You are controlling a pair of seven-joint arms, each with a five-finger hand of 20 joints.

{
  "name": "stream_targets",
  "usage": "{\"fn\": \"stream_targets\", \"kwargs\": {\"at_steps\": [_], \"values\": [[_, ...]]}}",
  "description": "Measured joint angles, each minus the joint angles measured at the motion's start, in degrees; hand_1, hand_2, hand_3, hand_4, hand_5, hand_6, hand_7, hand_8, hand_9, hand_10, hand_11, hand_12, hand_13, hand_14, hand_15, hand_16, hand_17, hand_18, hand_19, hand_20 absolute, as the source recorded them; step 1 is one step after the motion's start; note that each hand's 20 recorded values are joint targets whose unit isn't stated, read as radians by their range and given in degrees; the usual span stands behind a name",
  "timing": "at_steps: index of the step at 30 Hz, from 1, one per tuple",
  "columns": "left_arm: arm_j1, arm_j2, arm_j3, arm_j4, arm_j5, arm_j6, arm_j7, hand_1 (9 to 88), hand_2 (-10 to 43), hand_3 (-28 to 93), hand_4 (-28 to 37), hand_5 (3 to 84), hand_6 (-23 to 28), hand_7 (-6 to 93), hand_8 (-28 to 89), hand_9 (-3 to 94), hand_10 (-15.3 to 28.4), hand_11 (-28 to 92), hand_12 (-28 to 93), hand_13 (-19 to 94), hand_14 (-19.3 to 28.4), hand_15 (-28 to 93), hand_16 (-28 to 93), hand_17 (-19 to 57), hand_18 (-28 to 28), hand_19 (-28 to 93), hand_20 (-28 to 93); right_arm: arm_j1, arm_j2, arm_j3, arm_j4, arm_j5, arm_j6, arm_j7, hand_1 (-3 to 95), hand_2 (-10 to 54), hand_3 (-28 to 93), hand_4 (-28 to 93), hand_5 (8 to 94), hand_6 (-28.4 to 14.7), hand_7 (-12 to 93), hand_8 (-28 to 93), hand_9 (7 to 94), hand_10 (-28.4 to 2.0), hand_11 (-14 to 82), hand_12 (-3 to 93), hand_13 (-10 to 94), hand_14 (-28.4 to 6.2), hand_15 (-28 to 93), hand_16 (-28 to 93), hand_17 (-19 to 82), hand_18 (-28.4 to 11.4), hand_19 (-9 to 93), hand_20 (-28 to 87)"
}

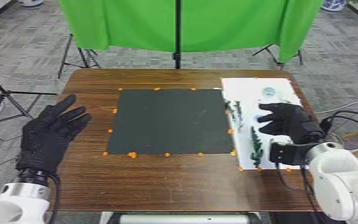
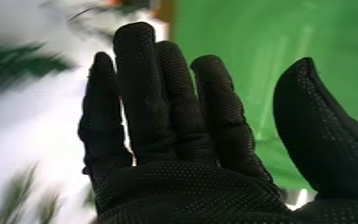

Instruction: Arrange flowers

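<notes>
Dark green, leafy plant stems (image 1: pixel 256 145) are being displayed between two and three o'clock on a brown wooden table (image 1: pixel 184 190), its far edge being taken as twelve. At least three are being counted; whether blossoms are being borne cannot be told. They are being supported by one white rectangular sheet (image 1: pixel 243 87), presumably so that each can be picked out easily against a pale ground. At half past one, one small, clear, pale-blue-tinted object (image 1: pixel 269 91) is being carried by the same sheet; its use is not being revealed.

Above the sheet, at two o'clock, the black-gloved right hand (image 1: pixel 286 120) is being held released, its fingers straight and nothing being grasped, probably so that a stem can be chosen. For that, the thumb and fingers would need to be closed gently, since the leaves could be bent.

At the centre, one dark grey rectangular mat (image 1: pixel 171 120) is being edged by more than ten small orange tabs (image 1: pixel 132 155), probably as place markers. At nine o'clock, the black-gloved left hand (image 1: pixel 47 137) is being held unclenched and unladen, apparently out of the way. Beyond twelve o'clock, one bright green cloth backdrop (image 1: pixel 127 25) is being hung.
</notes>
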Motion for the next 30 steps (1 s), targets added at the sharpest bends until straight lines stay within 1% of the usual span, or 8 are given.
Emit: {"fn": "stream_targets", "kwargs": {"at_steps": [2,5,7,9,14,17,20,30], "values": [[0.1,0.03,-0.11,-0.05,-0.04,0.08,0.0,21.5,9.6,76,-27.7,37.7,9.8,11.4,-8,33.1,20.4,27,11,23,26.2,48,-8,-11.1,21.8,50,8,1.8,0.1,-2.8,-0.2,-5.3,0.4,5.4,24.5,2.5,79,-22,50.5,-8.3,22,-14,59.1,-19.8,40.3,16.0,59,-16.1,67,10,25,-24.5,80,8],[0.2,0.04,-0.46,-0.19,-0.04,0.08,-0.1,21.5,9.6,76,-27.5,37.7,9.8,11.5,-8,33.0,20.5,27,11,23,26.2,48,-8,-11.1,21.8,50,8,5.2,0.1,-7.2,-0.3,-10.4,0.6,11.0,25.2,1.9,78,-21,53.1,-9.3,22,-13,61.5,-19.8,44.7,17.2,62,-15.0,69,11,30,-25.1,84,5],[0.3,0.06,-0.8,-0.26,-0.04,0.08,-0.18,21.5,9.6,76,-27.5,37.7,9.8,11.5,-8,33.1,20.5,27,11,23,26.2,49,-8,-11.1,21.8,50,8,6.3,0.0,-7.5,-0.5,-12.8,-0.3,14.6,26.0,1.3,77,-21,54.6,-9.7,24,-13,62.7,-20.0,46.8,17.3,65,-13.7,71,13,33,-25.0,90,-3],[0.5,0.06,-1.1,-0.4,-0.04,0.13,-0.22,21.5,9.6,76,-27.5,37.7,9.9,11.5,-8,33.1,20.5,27,11,23,26.3,49,-9,-11.1,21.8,50,8,6.8,0.0,-7.5,-1.0,-16.1,-2.0,18.4,26.6,0.6,76,-20,56.3,-10.4,24,-13,63.8,-20.1,47.9,17.7,67,-13.4,73,13,37,-24.8,92,-6],[0.6,0.13,-1.34,-0.5,-0.04,0.25,-0.23,21.6,9.6,76,-27.6,37.8,9.9,11.7,-8,33.0,20.4,28,11,23,26.3,49,-9,-11.1,21.8,51,8,7.6,0.6,-9.1,-2.3,-27.8,-5.9,26.8,27.7,-0.4,74,-20,59.9,-11.3,25,-12,66.8,-20.6,48.5,18.1,70,-12.8,72,14,41,-25.0,93,-6],[0.6,0.3,-1.27,-0.5,-0.04,0.35,-0.23,21.5,9.6,76,-27.5,37.7,9.9,11.7,-8,33.0,20.6,28,11,23,26.3,49,-9,-11.1,21.8,51,8,8.2,1.0,-11.1,-2.8,-34.4,-8.1,30.1,28.5,-1.3,73,-19,61.4,-11.9,25,-12,68.2,-21.0,48.1,18.4,72,-12.9,72,14,42,-25.8,93,-5],[0.5,0.44,-1.14,-0.5,-0.09,0.46,-0.2,21.6,9.7,76,-27.5,37.7,10.0,11.7,-8,33.0,20.6,28,11,23,26.3,49,-9,-11.1,21.8,51,8,8.6,1.2,-12.5,-3.3,-39.8,-11.8,32.7,29.0,-2.3,71,-19,63.0,-12.7,25,-11,69.3,-21.4,48.3,18.9,73,-12.9,71,15,43,-26.1,93,-4],[0.6,0.65,-1.03,-0.5,-0.39,1.04,0.09,21.7,9.8,76,-27.4,37.7,10.2,11.8,-8,33.1,20.6,28,11,23,26.4,49,-9,-11.0,21.9,51,8,8.9,0.7,-13.5,-4.1,-43.6,-25.5,38.1,30.9,-4.5,68,-19,67.0,-12.9,34,-9,72.4,-21.5,49.7,20.7,76,-12.0,72,17,46,-26.4,93,3]]}}
